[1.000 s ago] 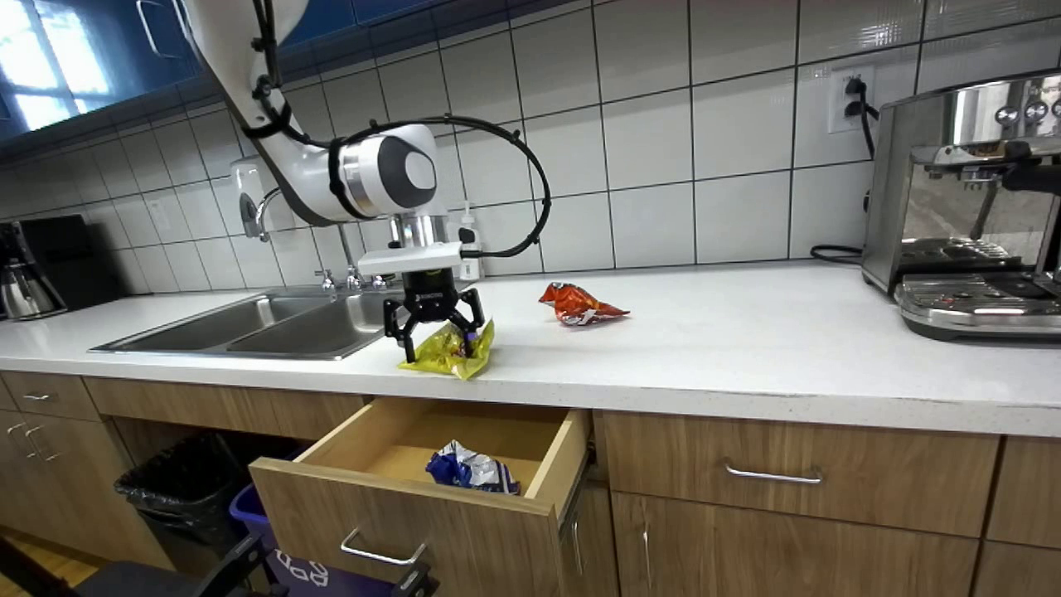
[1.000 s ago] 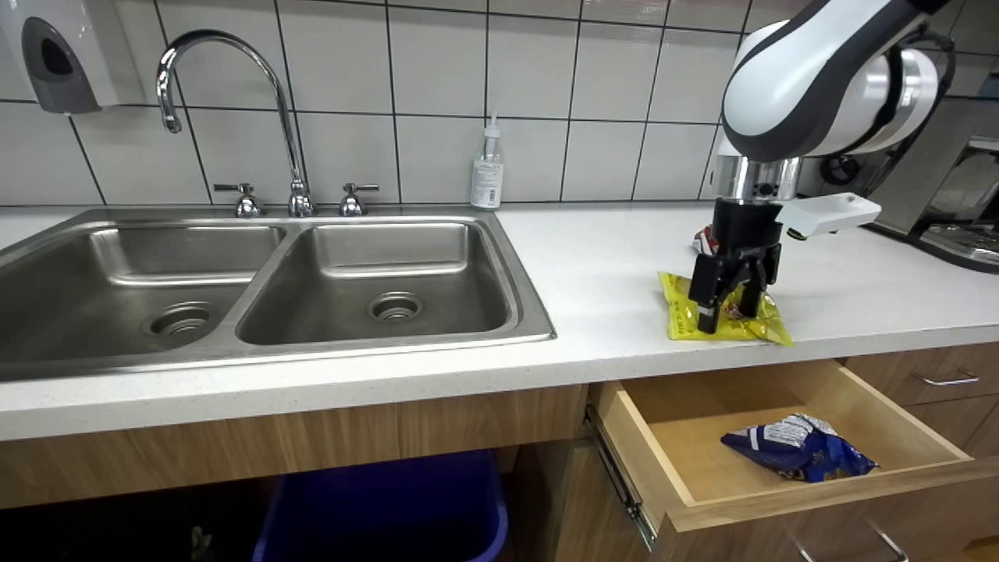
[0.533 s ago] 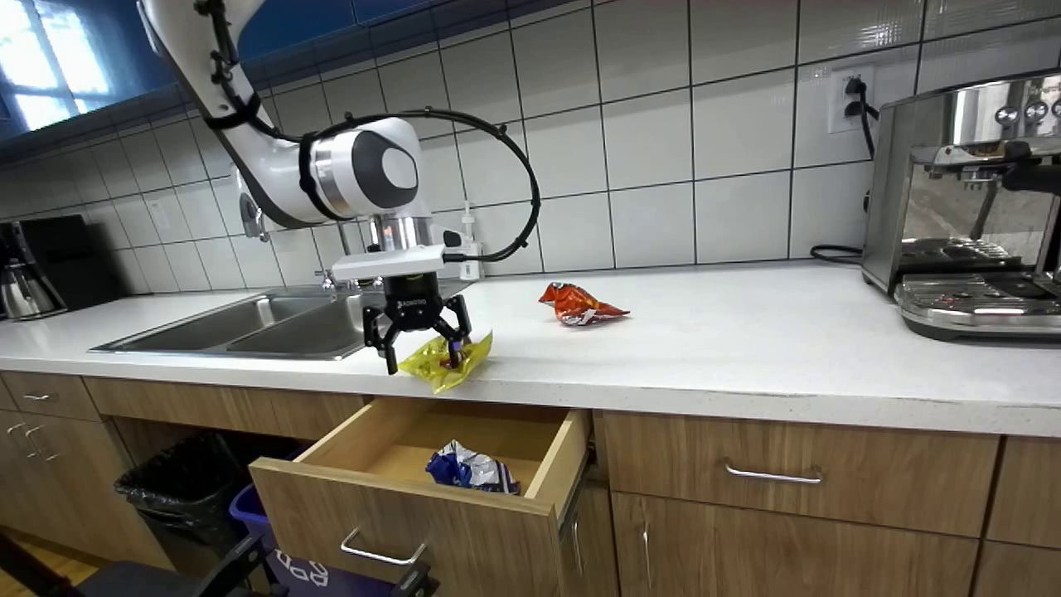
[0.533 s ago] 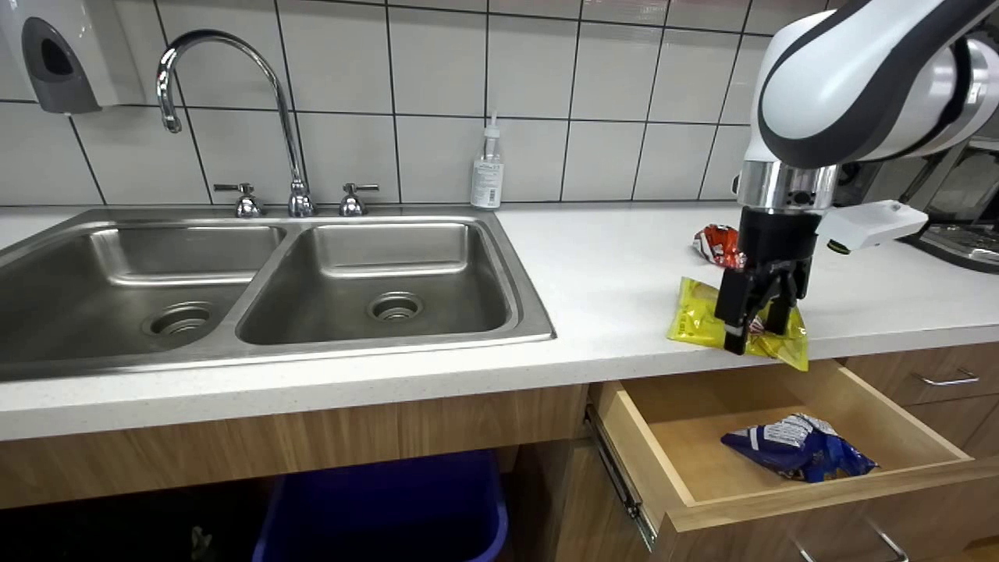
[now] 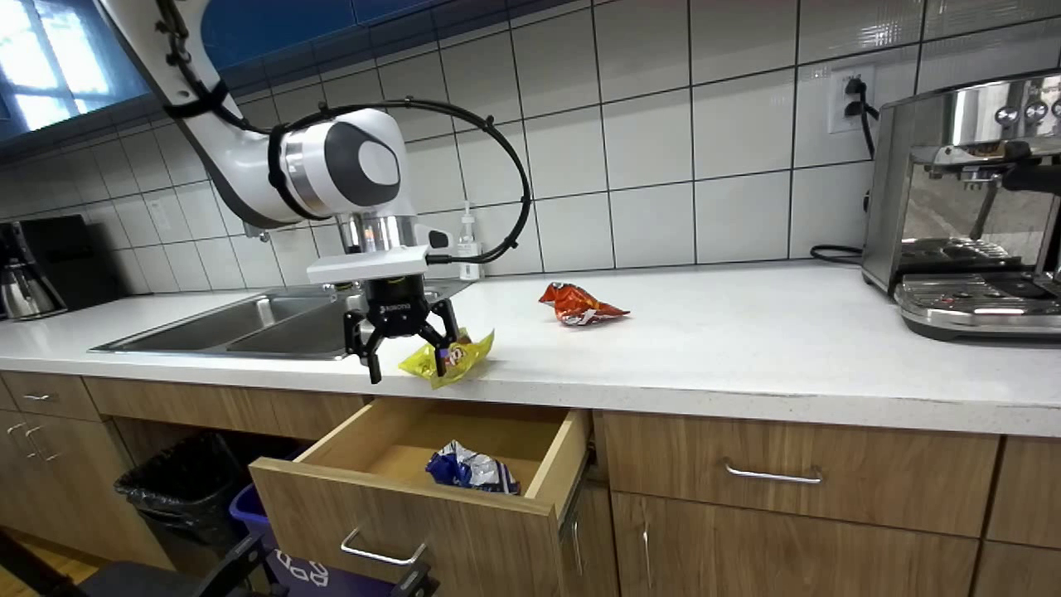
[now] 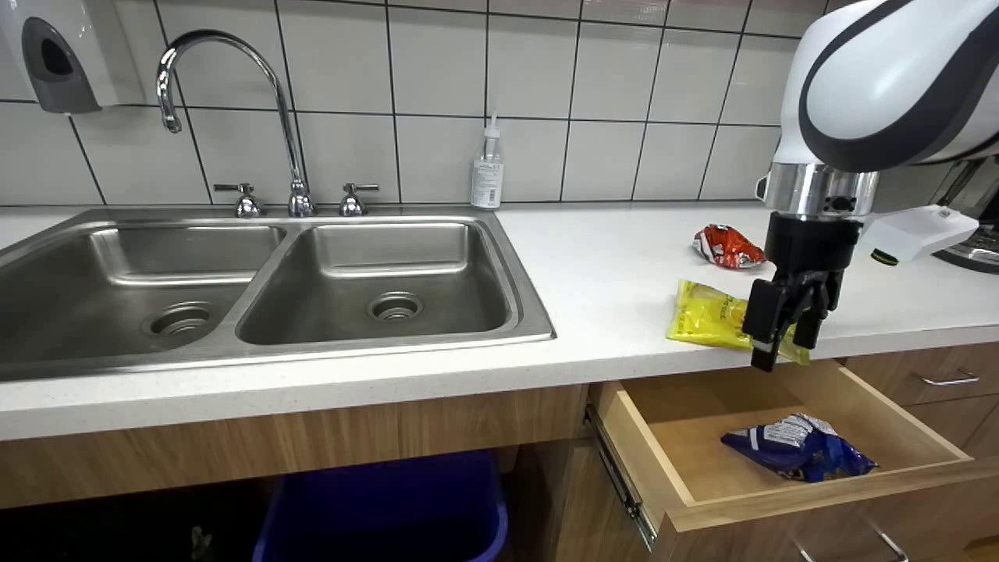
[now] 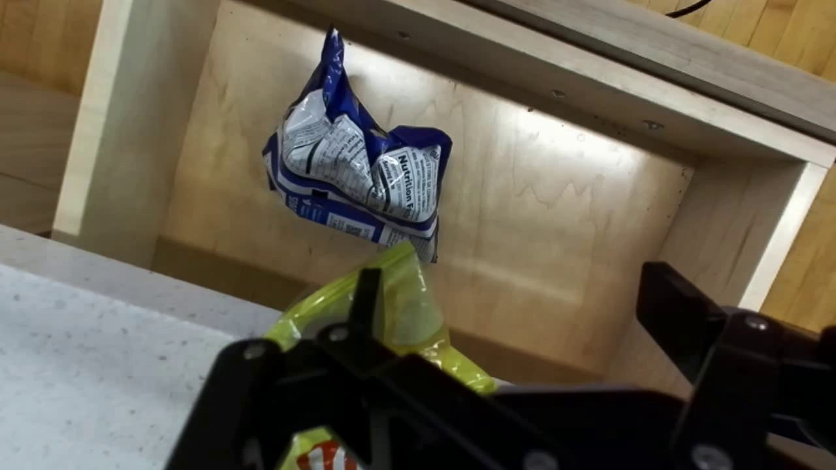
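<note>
- The black robot gripper (image 5: 408, 373) hangs pointing down from a white and grey robot arm (image 5: 240, 166), and its jaws are spread wide.
- The shiny yellow plastic bag (image 6: 706, 312) is the closest thing to the gripper. In an exterior view, one black finger (image 5: 441, 361) is in front of the bag; it is hard to tell if they touch.
- The yellow bag lies at the near edge of the flat white speckled counter (image 5: 704, 332). One corner pokes out over the open light-brown wooden drawer (image 5: 472, 522).
- Inside the drawer lies a crinkly blue and white plastic bag (image 7: 366, 170).
- A shiny red-orange plastic bag (image 5: 580, 305) sits farther back on the counter.
- To the left is a silver metal sink (image 6: 460, 312) with two bowls.
- A clear soap bottle (image 6: 488, 176) with a white top stands by the sink's far right corner.
- On the right is a big, boxy silver metal coffee machine (image 5: 899, 199).
</note>
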`<state>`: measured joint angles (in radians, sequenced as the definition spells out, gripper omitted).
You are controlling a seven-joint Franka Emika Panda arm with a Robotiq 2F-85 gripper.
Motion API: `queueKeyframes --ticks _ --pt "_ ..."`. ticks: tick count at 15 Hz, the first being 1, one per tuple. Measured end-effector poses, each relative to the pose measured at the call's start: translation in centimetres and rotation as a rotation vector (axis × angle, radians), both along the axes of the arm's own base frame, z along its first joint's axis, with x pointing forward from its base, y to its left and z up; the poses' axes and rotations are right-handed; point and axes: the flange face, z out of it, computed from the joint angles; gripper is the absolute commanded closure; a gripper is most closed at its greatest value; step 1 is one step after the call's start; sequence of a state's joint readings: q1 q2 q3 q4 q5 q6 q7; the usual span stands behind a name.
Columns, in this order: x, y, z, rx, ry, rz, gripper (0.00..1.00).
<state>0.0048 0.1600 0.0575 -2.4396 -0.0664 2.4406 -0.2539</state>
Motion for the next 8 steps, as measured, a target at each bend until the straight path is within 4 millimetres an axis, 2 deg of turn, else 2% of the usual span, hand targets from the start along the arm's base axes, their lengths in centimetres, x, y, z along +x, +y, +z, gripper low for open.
queueKeyframes --ticks 3,8 --pt "-0.2 0.1 1.0 0.001 -0.028 0.003 0.00" --pt "0.6 0.3 2.4 0.004 -0.080 0.007 0.00"
